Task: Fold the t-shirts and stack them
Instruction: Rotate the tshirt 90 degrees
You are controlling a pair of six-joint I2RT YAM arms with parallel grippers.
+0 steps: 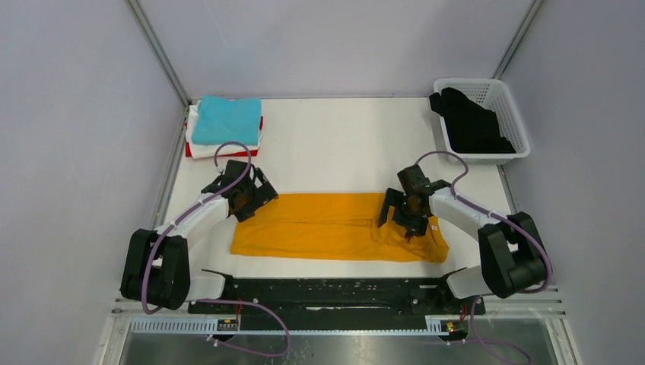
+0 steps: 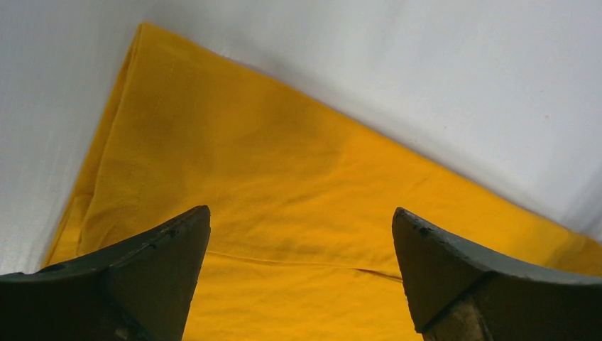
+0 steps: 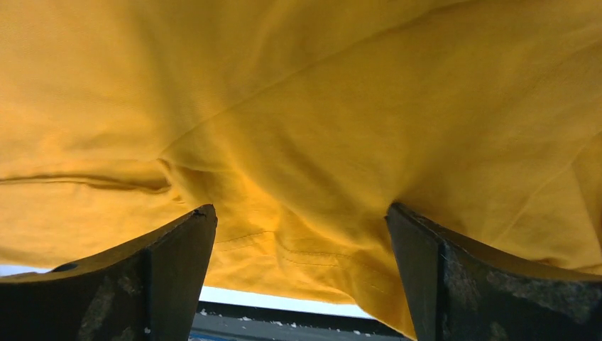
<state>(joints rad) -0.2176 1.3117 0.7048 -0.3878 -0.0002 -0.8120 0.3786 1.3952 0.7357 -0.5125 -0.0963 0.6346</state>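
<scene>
A mustard-orange t-shirt (image 1: 335, 226) lies folded into a long strip across the near middle of the table. My left gripper (image 1: 245, 199) is open above its far left corner; in the left wrist view the cloth (image 2: 284, 213) fills the gap between the spread fingers (image 2: 163, 263). My right gripper (image 1: 407, 209) is open over the rumpled right end; the right wrist view shows the hemmed cloth (image 3: 305, 177) between its fingers (image 3: 454, 277), not gripped. Folded turquoise (image 1: 226, 119), white and red shirts are stacked at the far left corner.
A white lattice basket (image 1: 502, 106) holding dark cloth (image 1: 471, 125) stands at the far right. The arms' black base rail (image 1: 335, 293) runs along the near edge. Grey walls close in the table on three sides.
</scene>
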